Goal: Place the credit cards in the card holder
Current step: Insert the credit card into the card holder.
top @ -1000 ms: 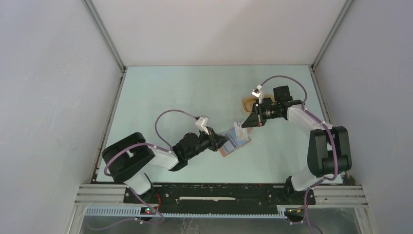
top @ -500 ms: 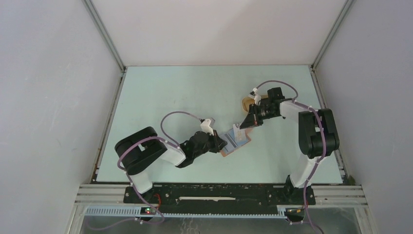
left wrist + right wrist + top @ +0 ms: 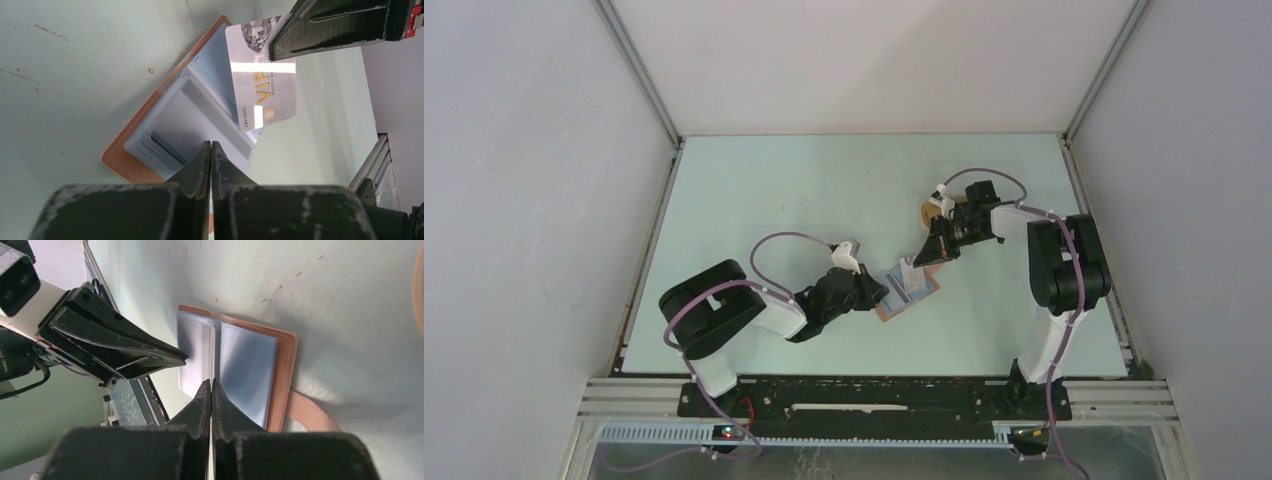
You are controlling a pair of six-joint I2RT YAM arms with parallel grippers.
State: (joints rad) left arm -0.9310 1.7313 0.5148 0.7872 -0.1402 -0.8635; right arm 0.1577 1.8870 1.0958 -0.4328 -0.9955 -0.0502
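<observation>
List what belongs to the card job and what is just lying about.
Job: open card holder; silver VIP credit card, pinched by the right gripper; left gripper, shut on a holder sleeve.
Lying about: tan tray, beyond the holder.

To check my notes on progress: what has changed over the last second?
The left gripper closed on a sleeve edge of the card holder. The right gripper, gripping the card, shifted a little toward it. The card holder stayed open in place.
</observation>
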